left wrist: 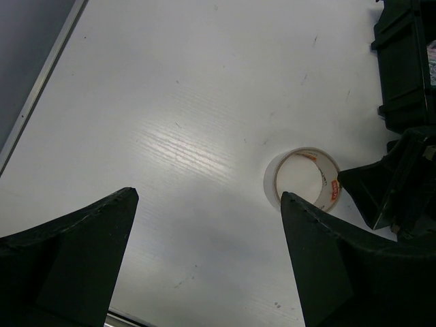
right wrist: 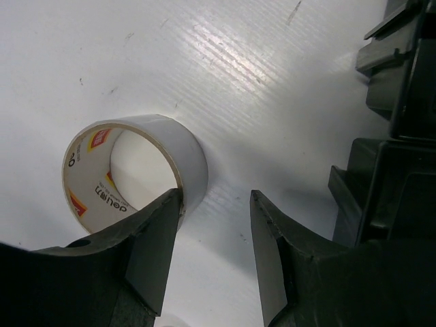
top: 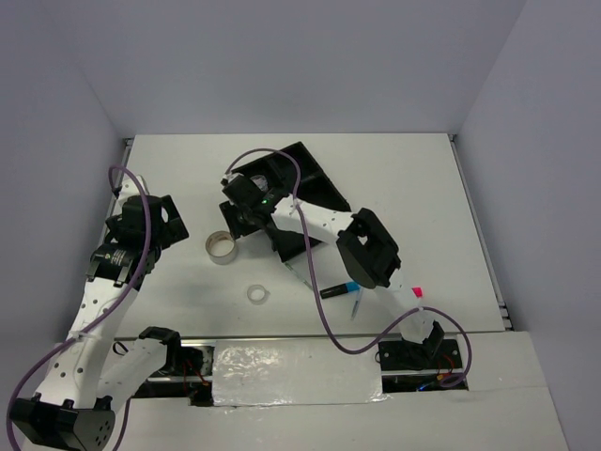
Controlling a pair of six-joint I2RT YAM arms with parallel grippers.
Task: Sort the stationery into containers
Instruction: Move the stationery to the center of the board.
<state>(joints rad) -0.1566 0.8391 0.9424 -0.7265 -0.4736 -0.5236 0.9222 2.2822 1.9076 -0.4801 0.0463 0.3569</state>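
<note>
A beige-silver tape roll [top: 223,247] stands on the white table, left of the black compartment tray [top: 305,178]. My right gripper [top: 237,228] is open right at the roll [right wrist: 184,146]. In the right wrist view [right wrist: 214,204] its left finger overlaps the roll's near rim and the roll's side wall lies partly between the jaws. My left gripper [top: 167,225] is open and empty to the left, apart from the roll [left wrist: 272,182]. A clear tape roll [top: 258,294], a blue-capped marker [top: 338,289], a thin pen [top: 357,305] and a pink-capped marker [top: 416,292] lie near the front.
The tray's edge shows at the right of the right wrist view [right wrist: 402,102] and at the top right of the left wrist view [left wrist: 402,61]. The right arm [top: 366,246] stretches across the table's middle. Grey walls enclose the table.
</note>
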